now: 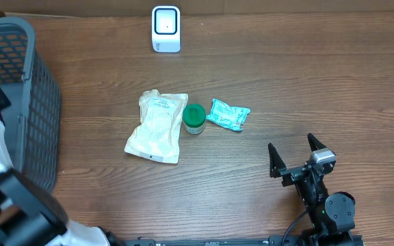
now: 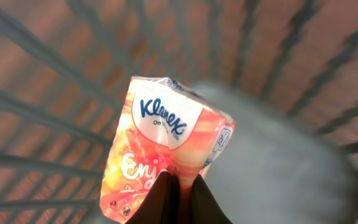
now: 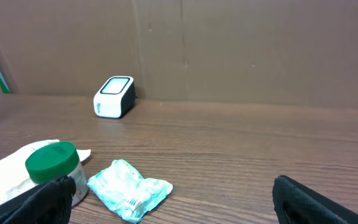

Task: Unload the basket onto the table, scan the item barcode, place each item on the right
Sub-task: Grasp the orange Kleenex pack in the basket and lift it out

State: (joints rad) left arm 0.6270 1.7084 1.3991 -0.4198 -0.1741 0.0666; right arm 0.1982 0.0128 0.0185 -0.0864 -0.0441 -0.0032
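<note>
In the left wrist view my left gripper [image 2: 180, 186] is shut on the lower edge of an orange and white Kleenex tissue pack [image 2: 160, 149]. Behind the pack is the grey mesh of the basket [image 2: 55, 74]. Overhead, the left arm sits at the far left by the basket [image 1: 19, 102], and its fingers and the pack are hidden. The white barcode scanner [image 1: 165, 29] stands at the back of the table, also seen as the scanner [image 3: 114, 96] in the right wrist view. My right gripper [image 1: 294, 156] rests open near the front right, its jaws [image 3: 179, 205] wide with nothing between them.
Mid-table lie a white pouch [image 1: 156, 126], a green-lidded jar [image 1: 194, 118] and a teal packet [image 1: 227, 114]. The right wrist view shows the jar [image 3: 51, 165] and the packet [image 3: 129, 190] close in front. A cardboard wall backs the table.
</note>
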